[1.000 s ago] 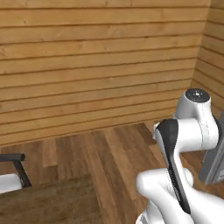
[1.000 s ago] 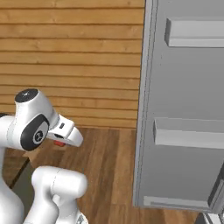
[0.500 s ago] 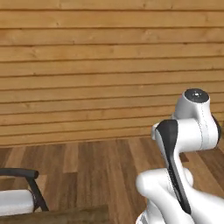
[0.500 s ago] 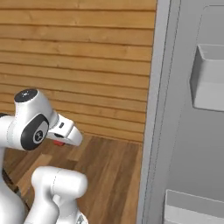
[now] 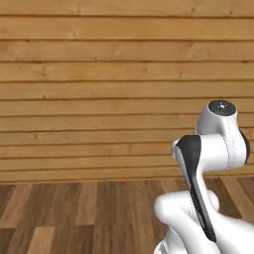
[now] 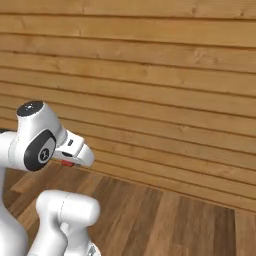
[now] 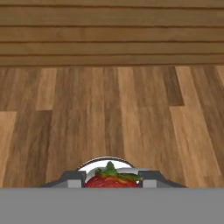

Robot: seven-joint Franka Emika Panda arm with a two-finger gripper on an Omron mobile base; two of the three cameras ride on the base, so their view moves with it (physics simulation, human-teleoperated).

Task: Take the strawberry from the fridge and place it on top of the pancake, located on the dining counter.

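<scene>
Fridge gone from view; pincer [image 7: 111, 180] keeps strawberry [image 7: 112, 180].

- The strawberry [image 7: 112, 180] is bright red with a green leafy cap on top; only its upper part shows at the lower middle of the hand view.
- It sits between two grey finger parts that press close on either side, held above a brown plank floor, the cap pointing toward the wooden wall.

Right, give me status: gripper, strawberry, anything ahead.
Gripper shut on strawberry, fingers either side. Facing plank wall over wood floor. Nothing in the way on that floor.
</scene>
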